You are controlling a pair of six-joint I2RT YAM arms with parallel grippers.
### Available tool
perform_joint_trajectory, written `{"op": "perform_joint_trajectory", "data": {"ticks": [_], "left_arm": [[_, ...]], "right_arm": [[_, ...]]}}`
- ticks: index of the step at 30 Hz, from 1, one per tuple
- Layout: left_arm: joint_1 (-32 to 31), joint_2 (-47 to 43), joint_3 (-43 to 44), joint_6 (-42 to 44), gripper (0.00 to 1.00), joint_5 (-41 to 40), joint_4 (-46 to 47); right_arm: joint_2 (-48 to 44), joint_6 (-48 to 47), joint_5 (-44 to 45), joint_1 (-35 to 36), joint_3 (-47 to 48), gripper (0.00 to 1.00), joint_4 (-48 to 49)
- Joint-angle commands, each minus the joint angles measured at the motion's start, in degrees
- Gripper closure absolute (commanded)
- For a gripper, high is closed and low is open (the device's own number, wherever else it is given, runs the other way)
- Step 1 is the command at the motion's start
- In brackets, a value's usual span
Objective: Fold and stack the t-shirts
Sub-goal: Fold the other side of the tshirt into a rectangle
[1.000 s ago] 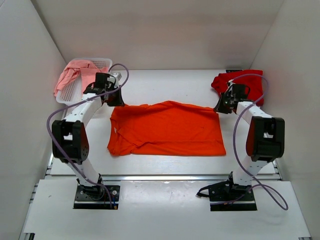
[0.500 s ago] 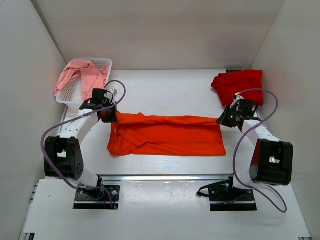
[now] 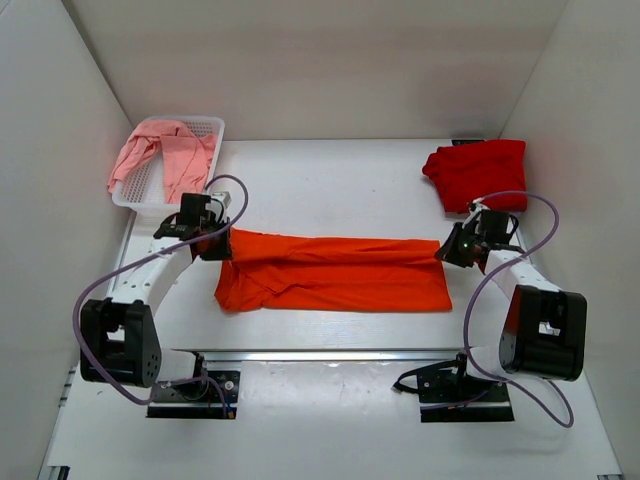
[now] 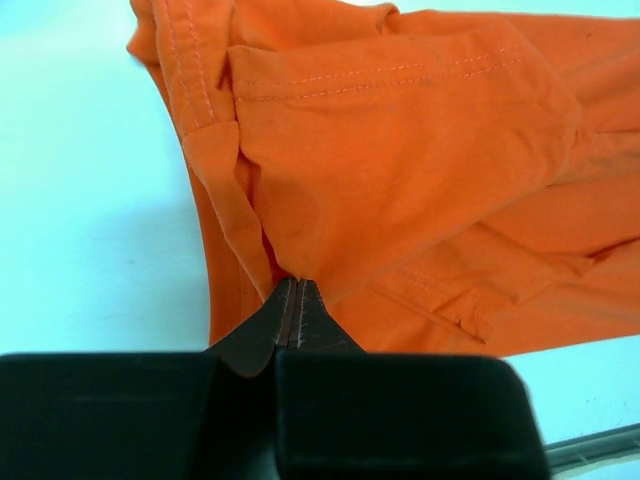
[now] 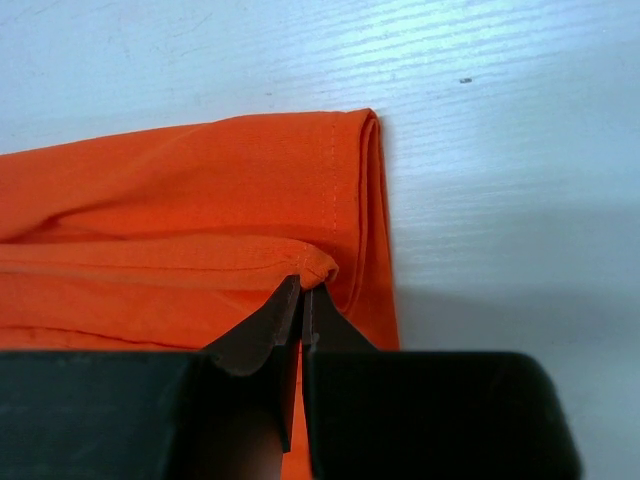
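orange t-shirt being gripped at both ends

the orange t-shirt (image 3: pixel 335 272) is being held across the middle of the table (image 3: pixel 330 180), lying as a long band with its far part doubled over toward the near side. its left end, by the sleeve, is being pinched by the left gripper (image 4: pixel 291 300), whose jaws are being pressed together on a fold of the cloth. its right end is being pinched by the right gripper (image 5: pixel 302 290), whose jaws are likewise being pressed shut on the folded edge of the top layer, close to the hem corner. the red t-shirt (image 3: pixel 475 172) is being shown bundled at the far right of the table, well apart from the orange one. the pink t-shirt (image 3: pixel 160 152) is being borne by the white mesh basket (image 3: pixel 208 128) at the far left, draped over its rim.
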Motion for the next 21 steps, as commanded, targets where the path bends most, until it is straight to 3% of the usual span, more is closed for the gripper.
{"op": "perform_joint_trajectory", "data": {"ticks": [1, 4, 6, 7, 8, 9, 12, 15, 16, 18, 21], "left_arm": [[-0.07, -3.99, -1.86, -0.34, 1.0, -1.11, -0.43], [0.46, -6.1, -3.88, -1.57, 0.99, -2.16, -0.16], [0.73, -7.42, -4.94, -2.37, 0.88, -2.78, 0.28], [0.9, -7.6, -5.64, -2.55, 0.83, -3.13, 0.63], [0.73, -8.38, -6.17, -2.72, 0.79, -3.39, 0.98], [0.99, -8.83, -6.18, -3.33, 0.73, -3.57, 1.07], [0.82, -10.32, -6.35, -4.12, 0.68, -5.5, 1.77], [0.82, -11.55, -5.74, -4.39, 0.65, -6.3, 1.86], [0.38, -11.73, -4.95, -4.74, 0.67, -6.56, 1.6], [-0.94, -12.08, -4.33, -5.44, 0.67, -4.9, 1.07], [-4.62, -11.38, -5.9, -7.72, 0.7, -3.92, 1.94]], "right_arm": [[0.69, 0.62, 1.89, -0.17, 1.05, 1.0, -0.65], [-0.36, 2.72, 3.82, -0.35, 0.97, 1.0, -4.69], [-2.37, 4.4, 5.06, -0.18, 0.09, 0.98, -7.93], [-2.99, 5.71, 4.8, -0.17, -0.17, 0.91, -8.13], [-4.65, 6.68, 4.89, 0.17, -1.05, 0.74, -9.26], [-6.5, 6.86, 5.76, 1.05, -1.84, 0.65, -9.97], [-11.85, 7.83, 8.48, 3.68, -3.68, 0.63, -10.5], [-13.98, 7.48, 8.58, 3.26, -3.17, 0.73, -7.96], [-13.46, 6.44, 8.23, 3.69, -2.82, 0.83, -7.43], [-9.79, 4.23, 7.17, 5.44, 0.42, 0.85, -5.76], [-1.37, 0.02, 5.86, 6.85, 6.91, 1.0, -6.19]]}}
